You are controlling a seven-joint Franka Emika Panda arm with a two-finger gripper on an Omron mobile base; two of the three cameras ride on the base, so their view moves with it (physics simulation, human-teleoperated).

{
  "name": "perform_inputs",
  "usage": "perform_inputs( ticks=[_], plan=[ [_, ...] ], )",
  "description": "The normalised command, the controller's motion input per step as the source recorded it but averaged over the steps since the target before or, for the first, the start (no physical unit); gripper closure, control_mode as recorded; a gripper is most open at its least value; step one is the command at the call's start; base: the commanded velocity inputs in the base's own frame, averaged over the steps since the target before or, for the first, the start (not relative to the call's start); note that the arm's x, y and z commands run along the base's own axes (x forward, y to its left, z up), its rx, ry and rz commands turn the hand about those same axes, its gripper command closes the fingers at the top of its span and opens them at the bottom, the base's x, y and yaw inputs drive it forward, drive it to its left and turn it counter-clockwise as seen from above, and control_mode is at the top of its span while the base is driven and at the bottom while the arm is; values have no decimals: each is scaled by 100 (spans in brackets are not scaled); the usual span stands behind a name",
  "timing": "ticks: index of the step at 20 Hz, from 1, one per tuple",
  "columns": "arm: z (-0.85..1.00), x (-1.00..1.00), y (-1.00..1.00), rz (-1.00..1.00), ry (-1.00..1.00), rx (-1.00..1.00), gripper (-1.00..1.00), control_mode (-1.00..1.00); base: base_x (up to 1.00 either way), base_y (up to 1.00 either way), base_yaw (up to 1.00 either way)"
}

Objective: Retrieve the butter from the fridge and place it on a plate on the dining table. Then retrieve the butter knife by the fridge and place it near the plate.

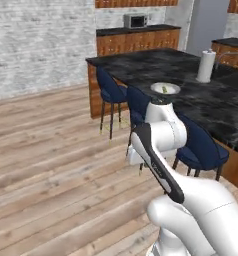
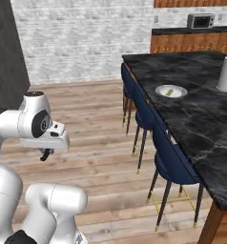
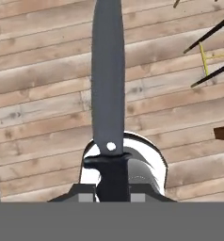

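Here the claw (image 3: 113, 181) is shut tight on the dark handle of the butter knife (image 3: 108, 84). The long grey blade sticks straight out from the claw, over the wooden floor (image 3: 38, 70). In the right base view the claw (image 2: 46, 154) hangs low under the white hand and points down at the floor, well apart from the bench. The arm (image 2: 20, 126) is folded up close to the robot's body, with the elbow bent high. The black bench (image 2: 196, 109) stands to the right with blue chairs (image 2: 172, 159) along its side. The white plate (image 2: 171, 91) lies on the bench, and the small yellow butter (image 2: 168, 92) lies on the plate. A paper towel roll (image 2: 226, 74) stands farther back.
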Motion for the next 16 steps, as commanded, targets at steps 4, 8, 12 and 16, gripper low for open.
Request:
perform_inputs(
  ticks=[4,8,12,16],
  plan=[
    [0,0,0,0,0,0,100,100,98,59,-77],
    [0,0,0,0,0,0,100,100,84,55,-83],
    [0,0,0,0,0,0,100,100,77,54,-84],
    [0,0,0,0,0,0,100,100,74,63,-81]
  ],
)
